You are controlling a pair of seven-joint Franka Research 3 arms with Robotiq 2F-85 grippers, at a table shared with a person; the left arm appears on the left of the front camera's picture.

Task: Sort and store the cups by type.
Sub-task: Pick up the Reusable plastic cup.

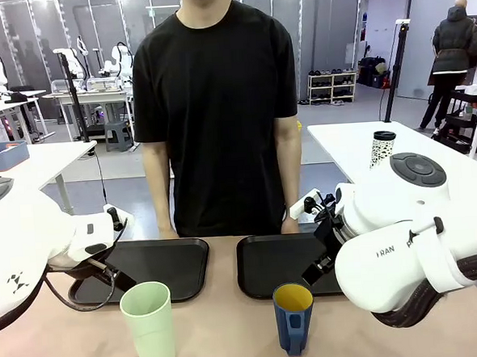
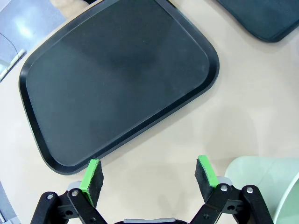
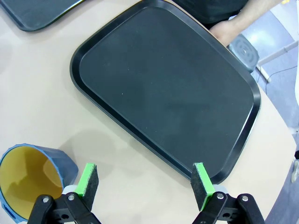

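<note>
The pale green tumbler (image 1: 148, 326) stands on the surface (image 1: 224, 333) just beside the left hand (image 2: 149, 170), and the blue cup (image 1: 293, 317) stands just beside the right hand (image 3: 145, 179). Both hands hang open, pointing down by the near edges of the left tray (image 1: 162, 260) and right tray (image 1: 272, 265).

Table (image 1: 231, 324): tan top | left tray (image 1: 171, 267): black, flat, 10 o'clock | right tray (image 1: 272, 265): black, flat, 2 o'clock, narrow gap between trays | green cup (image 1: 148, 326): upright, 7 o'clock, before left tray | blue cup (image 1: 293, 317): upright, 5 o'clock, before right tray
</note>
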